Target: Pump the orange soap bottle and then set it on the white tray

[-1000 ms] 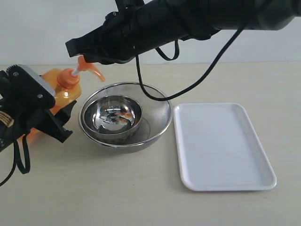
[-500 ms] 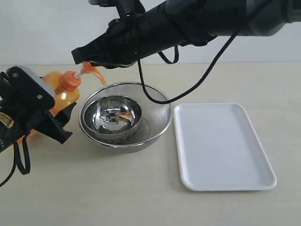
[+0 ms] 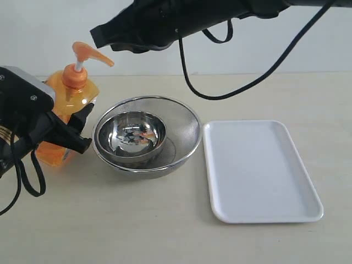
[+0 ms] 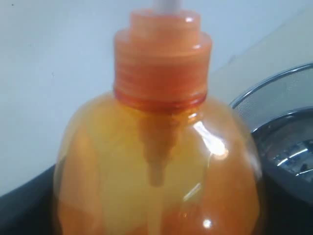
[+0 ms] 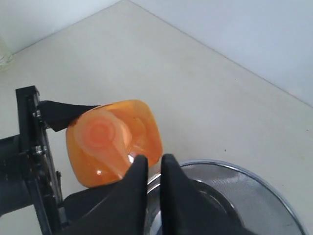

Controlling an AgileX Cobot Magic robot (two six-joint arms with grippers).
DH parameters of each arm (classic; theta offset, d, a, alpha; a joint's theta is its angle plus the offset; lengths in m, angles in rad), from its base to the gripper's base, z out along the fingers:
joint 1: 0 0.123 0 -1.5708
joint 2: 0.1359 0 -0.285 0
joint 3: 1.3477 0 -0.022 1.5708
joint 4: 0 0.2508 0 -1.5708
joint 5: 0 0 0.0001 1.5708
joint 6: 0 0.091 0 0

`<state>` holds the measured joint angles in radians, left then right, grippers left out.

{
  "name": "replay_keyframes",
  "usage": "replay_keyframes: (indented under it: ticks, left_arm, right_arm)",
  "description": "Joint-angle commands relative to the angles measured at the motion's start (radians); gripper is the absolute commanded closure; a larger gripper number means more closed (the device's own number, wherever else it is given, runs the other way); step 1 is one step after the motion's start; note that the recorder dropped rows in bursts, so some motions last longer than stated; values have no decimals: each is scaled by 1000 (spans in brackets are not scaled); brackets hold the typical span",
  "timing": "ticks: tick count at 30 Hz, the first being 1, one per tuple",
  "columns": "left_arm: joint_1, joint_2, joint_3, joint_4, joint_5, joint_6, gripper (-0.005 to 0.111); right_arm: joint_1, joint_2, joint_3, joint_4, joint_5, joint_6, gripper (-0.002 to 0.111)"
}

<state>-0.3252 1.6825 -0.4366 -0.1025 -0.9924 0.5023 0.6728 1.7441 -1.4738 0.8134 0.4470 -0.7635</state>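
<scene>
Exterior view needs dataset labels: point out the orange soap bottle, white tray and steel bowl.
orange soap bottle [image 3: 71, 99], exterior view, clear shoulder below the collar
white tray [image 3: 258, 170], exterior view, bare middle of its floor
steel bowl [image 3: 113, 135], exterior view, inner wall

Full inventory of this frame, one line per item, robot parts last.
orange soap bottle: one, orange, upright, left of the bowls
mesh bowl: one, steel, table centre
steel bowl: one, shiny, inside the mesh bowl
white tray: one, white, right of the bowls, nothing on it
table: one, beige
cable: one, black, hanging off the right arm
left claw: one, black, gripping the bottle's body
right claw: one, black, shut, just above the pump head
</scene>
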Motion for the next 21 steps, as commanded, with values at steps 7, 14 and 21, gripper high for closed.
replay_keyframes:
  ticks: [7, 14, 21]
  left_arm:
    - [-5, -12, -6, -18, -32, -38, 102]
    - [-5, -12, -6, -4, -18, -49, 102]
    - [-5, -12, -6, 15, -20, -63, 102]
  right_arm:
    - [1, -15, -28, 28, 6, -4, 59]
    - [58, -13, -73, 29, -13, -59, 100]
    - [69, 25, -73, 56, -16, -57, 108]
